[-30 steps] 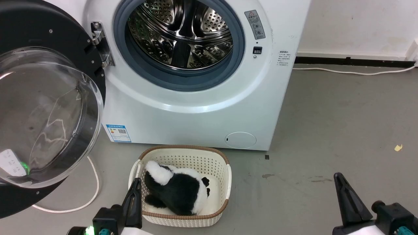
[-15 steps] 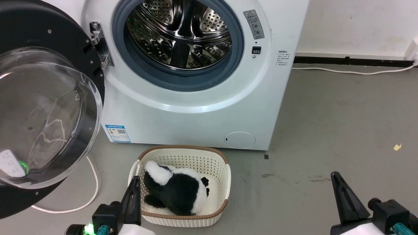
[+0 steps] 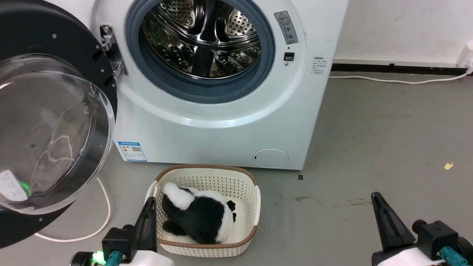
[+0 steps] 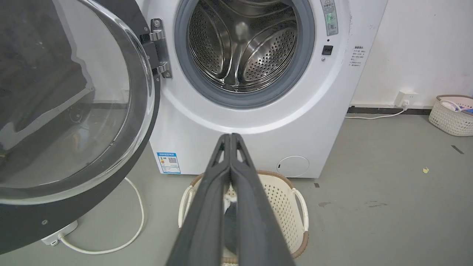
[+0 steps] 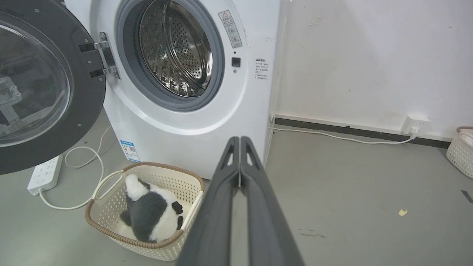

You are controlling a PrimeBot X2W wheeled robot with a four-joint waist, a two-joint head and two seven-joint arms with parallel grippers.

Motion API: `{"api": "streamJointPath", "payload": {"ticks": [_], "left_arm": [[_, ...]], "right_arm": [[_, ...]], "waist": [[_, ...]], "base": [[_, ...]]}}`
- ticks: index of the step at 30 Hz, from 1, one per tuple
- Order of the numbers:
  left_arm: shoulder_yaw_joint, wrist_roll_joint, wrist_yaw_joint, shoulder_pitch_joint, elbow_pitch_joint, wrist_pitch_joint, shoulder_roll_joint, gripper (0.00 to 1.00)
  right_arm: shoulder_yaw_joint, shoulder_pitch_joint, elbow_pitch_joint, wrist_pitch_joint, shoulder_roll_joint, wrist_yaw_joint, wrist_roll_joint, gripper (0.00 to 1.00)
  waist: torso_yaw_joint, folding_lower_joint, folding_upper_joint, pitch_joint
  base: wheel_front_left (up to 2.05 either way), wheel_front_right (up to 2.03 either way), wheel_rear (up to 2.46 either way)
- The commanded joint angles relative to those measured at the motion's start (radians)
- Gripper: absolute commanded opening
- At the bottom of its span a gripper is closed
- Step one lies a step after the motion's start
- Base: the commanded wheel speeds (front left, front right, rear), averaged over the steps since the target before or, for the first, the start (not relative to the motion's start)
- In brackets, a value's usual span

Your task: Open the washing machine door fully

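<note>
- Showing the door [image 3: 55,122] hanging wide open left of the washing machine [image 3: 221,122].
- Aiming left gripper [image 4: 231,137], right gripper [image 5: 240,139] at it, both pinched closed, empty.
- Judging door heavy, glass [image 3: 44,147] fragile; favouring its black rim [image 3: 74,37].

Laundry corner in a bare, utility-type room.
Front-load washing machine [image 3: 221,122] backed to a white wall [image 5: 369,55], door [image 3: 37,22] swung open, steel drum [image 3: 203,40] showing. Grey concrete-look floor [image 3: 388,129] all round the machine. Cream laundry basket [image 3: 207,169] just in front of it, black-and-white plush toy [image 3: 201,216] inside. Power strip [image 5: 44,173] on the floor at its hinge side. Wall socket [image 5: 415,123], black skirting [image 3: 399,69] and a second basket [image 4: 449,123] off its other side.
</note>
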Motion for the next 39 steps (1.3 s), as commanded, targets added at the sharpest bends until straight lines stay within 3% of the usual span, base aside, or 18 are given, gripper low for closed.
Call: {"api": "streamJointPath", "payload": {"ticks": [1, 39], "left_arm": [[0.004, 0.008, -0.009, -0.018, -0.003, 0.008, -0.001, 0.00], [0.057, 0.056, -0.043, -0.040, -0.025, 0.085, -0.018, 0.00]], "right_arm": [[0.001, -0.015, 0.002, 0.005, 0.002, 0.000, -0.008, 0.00], [0.018, -0.050, 0.003, 0.083, 0.004, 0.001, -0.034, 0.00]], "waist": [[0.000, -0.0001, 0.0000, 0.000], [-0.010, -0.0001, 0.0000, 0.001]], "base": [[0.00, 0.00, 0.00], [0.00, 0.00, 0.00]]}}
